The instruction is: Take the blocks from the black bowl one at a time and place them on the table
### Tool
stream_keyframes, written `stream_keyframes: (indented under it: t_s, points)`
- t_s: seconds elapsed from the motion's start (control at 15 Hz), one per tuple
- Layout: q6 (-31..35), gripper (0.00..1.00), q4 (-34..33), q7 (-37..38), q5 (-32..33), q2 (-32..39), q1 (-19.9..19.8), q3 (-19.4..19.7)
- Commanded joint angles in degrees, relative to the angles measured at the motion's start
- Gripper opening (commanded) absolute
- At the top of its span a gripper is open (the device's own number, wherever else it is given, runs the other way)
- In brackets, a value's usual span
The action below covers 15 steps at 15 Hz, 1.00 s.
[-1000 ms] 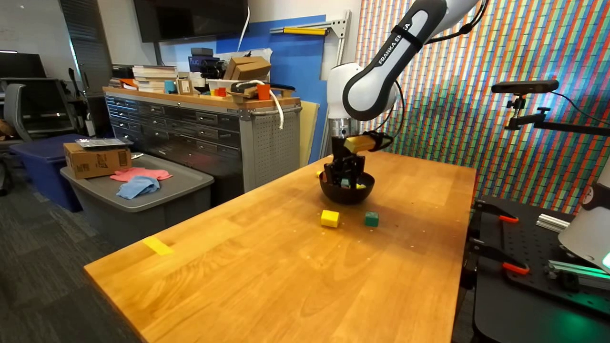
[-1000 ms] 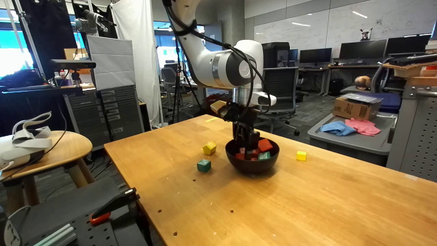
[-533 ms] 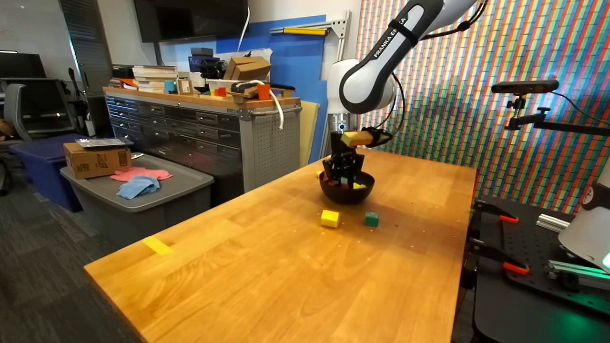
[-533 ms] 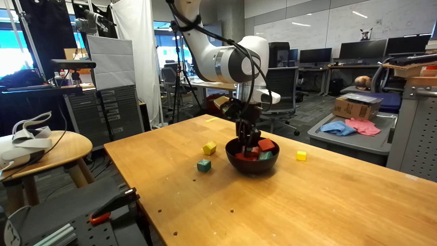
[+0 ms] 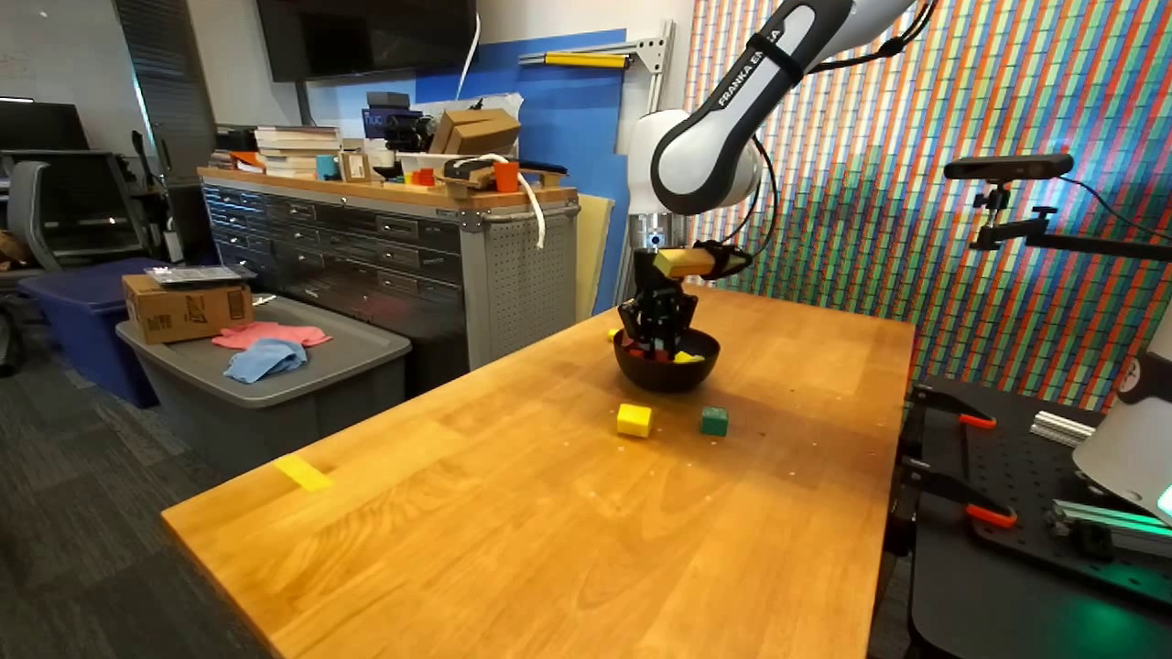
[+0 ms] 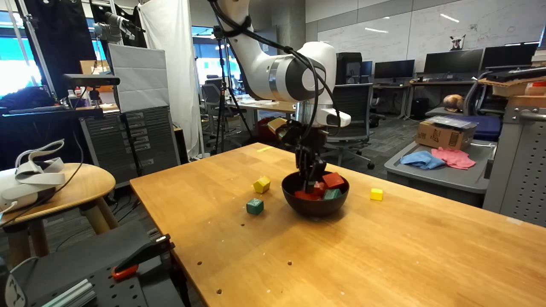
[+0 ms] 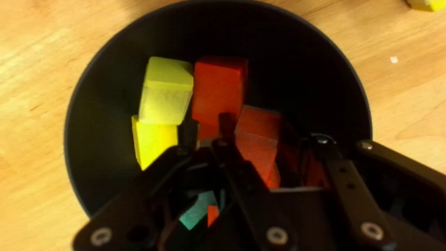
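One red block [image 7: 257, 146] between the claw's [image 7: 261, 125] tips looks light and hard, best squeezed on flat sides, but I can't tell if it's pinched.

Green block [image 7: 196, 212] part-hidden, yellow block [image 7: 425, 5] (cropped)

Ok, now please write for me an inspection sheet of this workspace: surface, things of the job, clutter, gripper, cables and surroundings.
Surface: table, wood-grain, with small dark holes.
Job's things: black bowl upright, holding red, yellow and green blocks; two yellow blocks and one green block outside it, on the table.
Clutter: yellow tape strip on the table.
Gripper: reaching into the bowl; a red block seems between its jaws, grip cannot be told.
Cables: black, looped beside the arm, off the table.
Surroundings: white headset on a round stool; blue and pink cloths on a grey bin.
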<state>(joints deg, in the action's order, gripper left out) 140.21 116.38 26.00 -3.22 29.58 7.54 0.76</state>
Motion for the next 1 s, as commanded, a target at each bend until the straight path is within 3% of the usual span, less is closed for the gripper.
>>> stream_keyframes:
  t_s: [0.0,0.27,0.47,0.53,0.6,0.73,0.93]
  points:
    - [-0.1,0.16,3.4,-1.5,1.6,-4.8,1.2,0.8]
    - [2.0,0.16,9.5,3.1,11.3,-14.6,5.1,3.8]
    - [1.1,0.16,11.9,5.4,15.6,-20.6,4.4,3.4]
    - [0.4,0.42,12.1,5.0,15.0,-21.4,3.6,2.6]
    - [0.6,0.58,12.1,4.3,13.8,-21.5,2.8,2.0]
    - [0.6,0.64,11.5,3.2,12.2,-20.5,1.9,1.1]
    - [0.8,0.87,9.4,2.3,10.7,-16.7,1.3,0.4]
